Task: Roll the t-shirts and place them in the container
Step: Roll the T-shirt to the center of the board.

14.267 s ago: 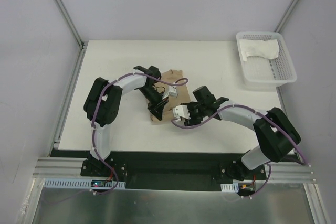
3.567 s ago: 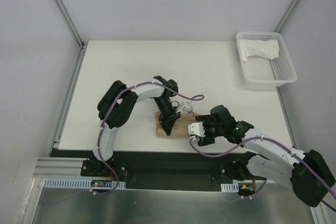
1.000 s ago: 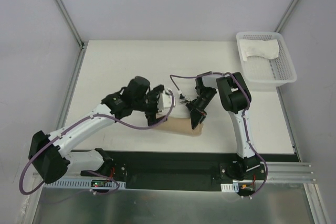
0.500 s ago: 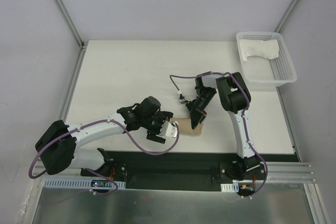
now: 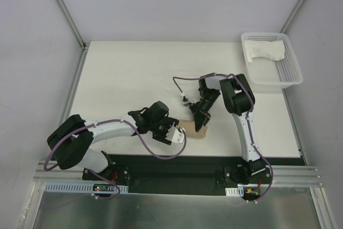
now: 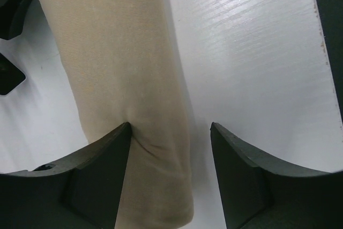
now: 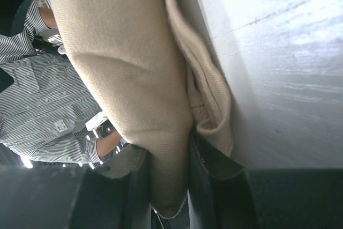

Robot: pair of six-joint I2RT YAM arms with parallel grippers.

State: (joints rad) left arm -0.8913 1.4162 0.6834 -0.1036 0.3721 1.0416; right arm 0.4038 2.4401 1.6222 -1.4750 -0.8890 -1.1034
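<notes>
Left wrist view: left gripper open astride the rolled tan cloth t-shirt, right gripper pinching its end; slipping risks unrolling.

Left gripper and right gripper are blocking both ends of the roll. Its far side is lying open, with the basket standing well apart.

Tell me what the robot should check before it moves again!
1. Tan t-shirt rolled into a tube: ok.
2. Left pincer open around one end of the roll: ok.
3. Right pincer shut on the other end: ok.
4. Roll fully on the table, near its front edge: ok.
5. White t-shirt in the basket rolled: cannot tell.
</notes>
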